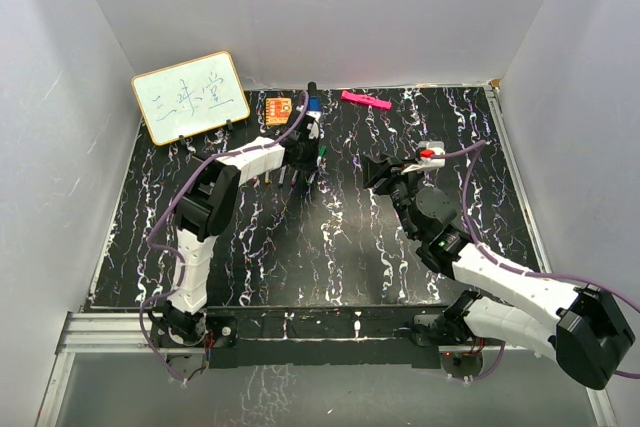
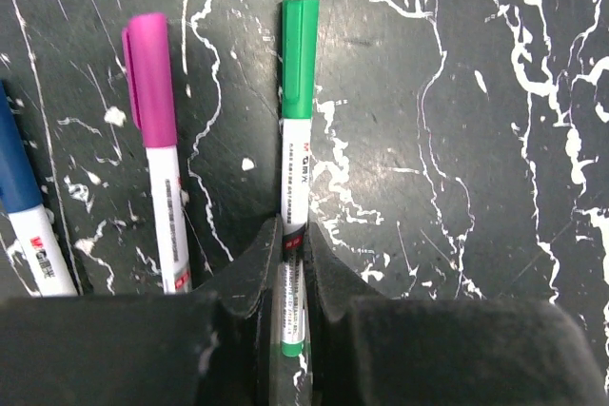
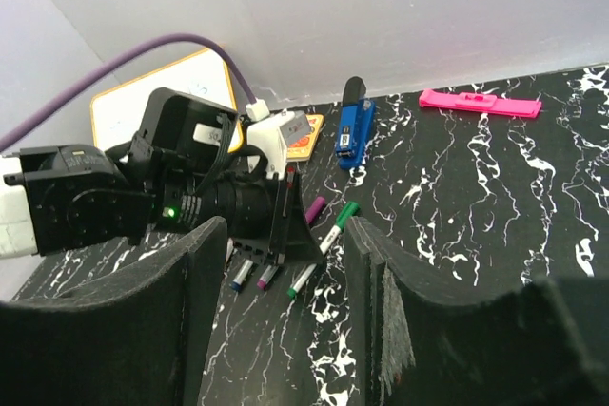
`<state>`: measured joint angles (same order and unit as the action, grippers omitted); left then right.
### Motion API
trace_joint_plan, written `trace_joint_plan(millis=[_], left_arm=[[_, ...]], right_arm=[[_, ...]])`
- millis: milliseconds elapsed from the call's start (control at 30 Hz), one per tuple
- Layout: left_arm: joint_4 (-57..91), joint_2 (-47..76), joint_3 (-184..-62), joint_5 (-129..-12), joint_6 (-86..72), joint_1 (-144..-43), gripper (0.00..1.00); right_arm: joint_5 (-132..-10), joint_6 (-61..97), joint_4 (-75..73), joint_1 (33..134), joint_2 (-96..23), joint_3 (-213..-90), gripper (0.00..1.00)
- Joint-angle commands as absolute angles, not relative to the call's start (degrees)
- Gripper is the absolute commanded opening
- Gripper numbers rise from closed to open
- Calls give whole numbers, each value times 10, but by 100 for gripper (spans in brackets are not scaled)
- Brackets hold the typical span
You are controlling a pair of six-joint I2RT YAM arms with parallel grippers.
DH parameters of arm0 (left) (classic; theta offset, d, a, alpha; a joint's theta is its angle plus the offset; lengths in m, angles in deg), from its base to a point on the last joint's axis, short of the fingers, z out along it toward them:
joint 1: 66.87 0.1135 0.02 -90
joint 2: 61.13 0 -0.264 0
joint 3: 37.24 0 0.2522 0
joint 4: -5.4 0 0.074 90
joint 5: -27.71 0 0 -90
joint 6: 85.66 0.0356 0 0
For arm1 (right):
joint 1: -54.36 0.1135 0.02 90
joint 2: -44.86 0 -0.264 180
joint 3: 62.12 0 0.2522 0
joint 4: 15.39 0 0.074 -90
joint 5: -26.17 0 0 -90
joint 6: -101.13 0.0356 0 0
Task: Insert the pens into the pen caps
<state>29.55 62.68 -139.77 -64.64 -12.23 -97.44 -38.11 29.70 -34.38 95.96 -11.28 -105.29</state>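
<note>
Five white-barrelled pens lie side by side on the black marbled table, each with its cap on. The green pen [image 2: 298, 154] with its green cap [image 2: 299, 54] runs between the fingers of my left gripper [image 2: 293, 246], which is shut on its barrel low at the table. The purple pen [image 2: 167, 216] with its purple cap [image 2: 150, 78] and the blue-capped pen [image 2: 19, 187] lie to its left. The right wrist view shows the green pen [image 3: 328, 238] under the left gripper [image 3: 284, 225]. My right gripper [image 1: 378, 172] is open, empty and apart. A red and a yellow pen show left of the blue one.
A small whiteboard [image 1: 190, 97] stands at the back left. An orange square [image 1: 278, 107], a thick blue block [image 3: 352, 125] and a flat pink bar [image 3: 481, 103] lie along the back wall. White walls close in three sides.
</note>
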Motion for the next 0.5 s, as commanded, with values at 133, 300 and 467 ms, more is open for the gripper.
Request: trace_joint_plan(millis=[133,300,467], left_arm=[[339,653,-1438,-644,-127,-962,12],[340,645,-1431,-649,-135,-961,32],[325,618,-1421,-647,-138,-961,44]], right_arm=[[-368,304,-354,960,-119,-1051,50],[-375,309,-354,959,-125,-1054,50],[-383,311,-354,959,-130,-1057,50]])
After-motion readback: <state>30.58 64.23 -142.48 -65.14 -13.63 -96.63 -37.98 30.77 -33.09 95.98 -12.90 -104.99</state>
